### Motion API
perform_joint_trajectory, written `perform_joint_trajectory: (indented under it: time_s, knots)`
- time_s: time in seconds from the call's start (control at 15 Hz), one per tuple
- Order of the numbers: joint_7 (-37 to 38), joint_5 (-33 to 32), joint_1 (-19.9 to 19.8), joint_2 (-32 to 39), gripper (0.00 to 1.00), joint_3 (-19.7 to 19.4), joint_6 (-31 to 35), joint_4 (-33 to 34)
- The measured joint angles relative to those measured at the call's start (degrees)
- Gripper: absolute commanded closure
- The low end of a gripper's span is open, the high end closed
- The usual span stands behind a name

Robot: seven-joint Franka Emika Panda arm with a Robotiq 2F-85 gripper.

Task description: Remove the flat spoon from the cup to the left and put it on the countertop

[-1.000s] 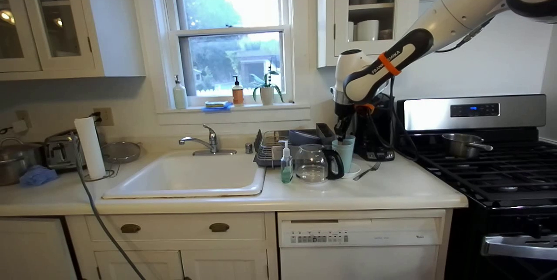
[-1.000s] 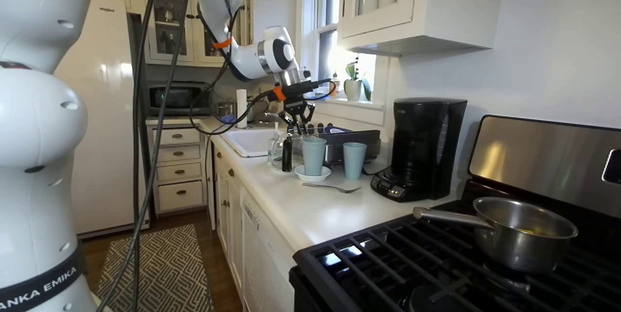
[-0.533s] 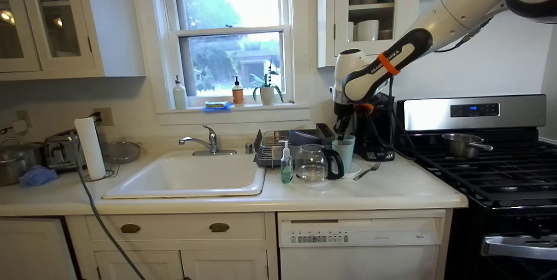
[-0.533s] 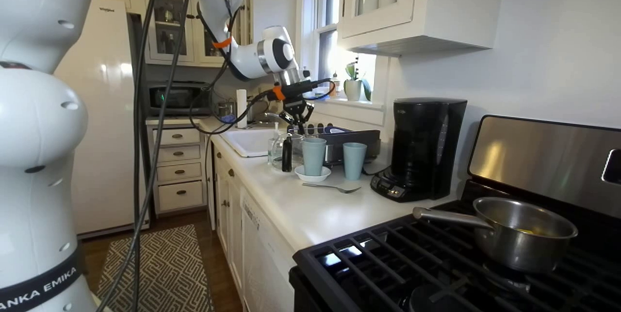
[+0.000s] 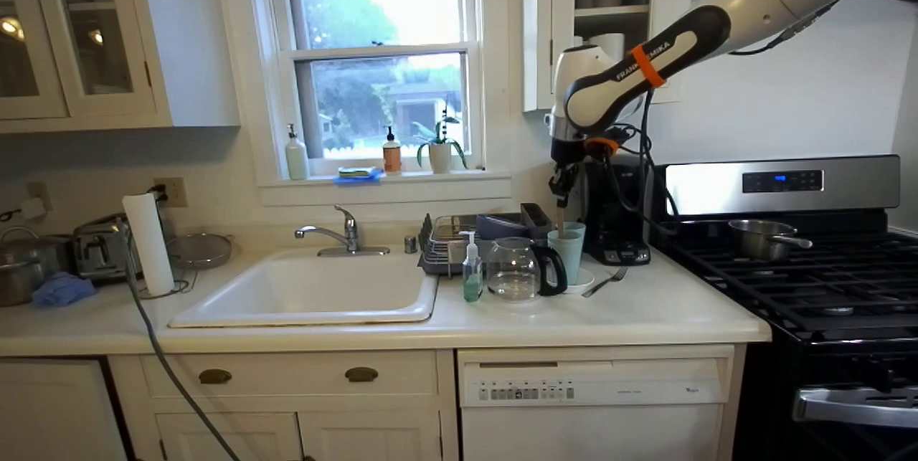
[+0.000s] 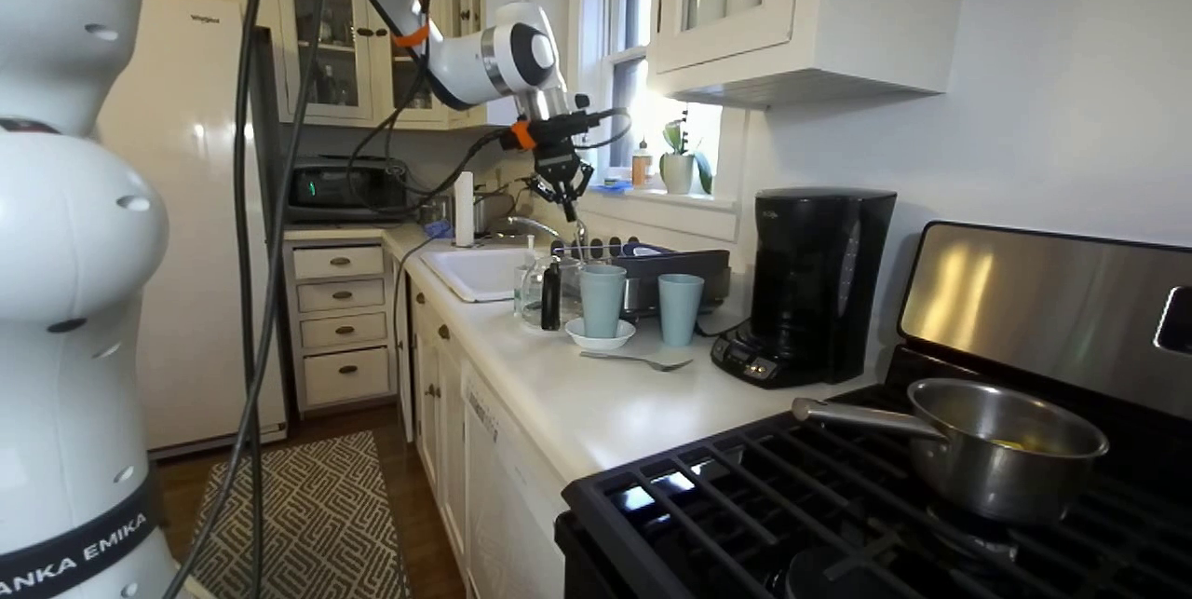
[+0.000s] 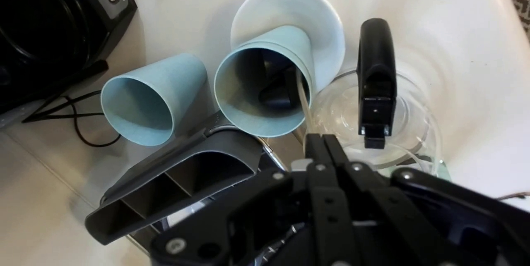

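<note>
**Spoon (image 7: 305,102) held, its lower end inside the cup (image 6: 603,303)**

The jaws of the gripper (image 7: 324,137) are closed, apparently pinching the spoon's handle. A sideways pull before the lower end clears could topple the cup from its saucer (image 7: 285,5); so narrow a pinch might slip; the jug (image 5: 510,276), just beside the cup, could be knocked. In an exterior view, "ANKA EMIKA" reads on the arm (image 6: 79,250) and "Whirlpool" on the fridge (image 6: 191,226).

Arm (image 6: 79,236): “ANKA EMIKA”, fridge (image 6: 191,217): seemingly “Whirlpool”
</note>
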Motion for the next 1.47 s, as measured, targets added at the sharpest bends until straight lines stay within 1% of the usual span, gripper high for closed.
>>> perform_joint_trajectory:
  time_s: [0.27,0.47,0.6,0.73,0.93,1.2,1.47]
  knots:
    - [1.2,0.9,0.0,-4.5,0.99,0.2,-2.9,0.0]
    - [3.0,0.8,0.0,-8.0,0.99,0.1,-3.5,-0.3]
    - [5.0,-1.1,0.0,-10.2,0.99,0.2,-4.6,-0.4]
    - [9.0,-6.5,0.1,-12.3,0.99,0.3,-6.1,-0.8]
    - [18.4,-18.6,0.1,-15.1,0.99,1.2,-7.0,-3.5]
    - [31.4,-34.0,0.1,-17.2,0.99,3.2,-11.6,-10.6]
    - [44.9,-46.6,0.7,-16.9,0.99,5.8,-19.0,-18.1]
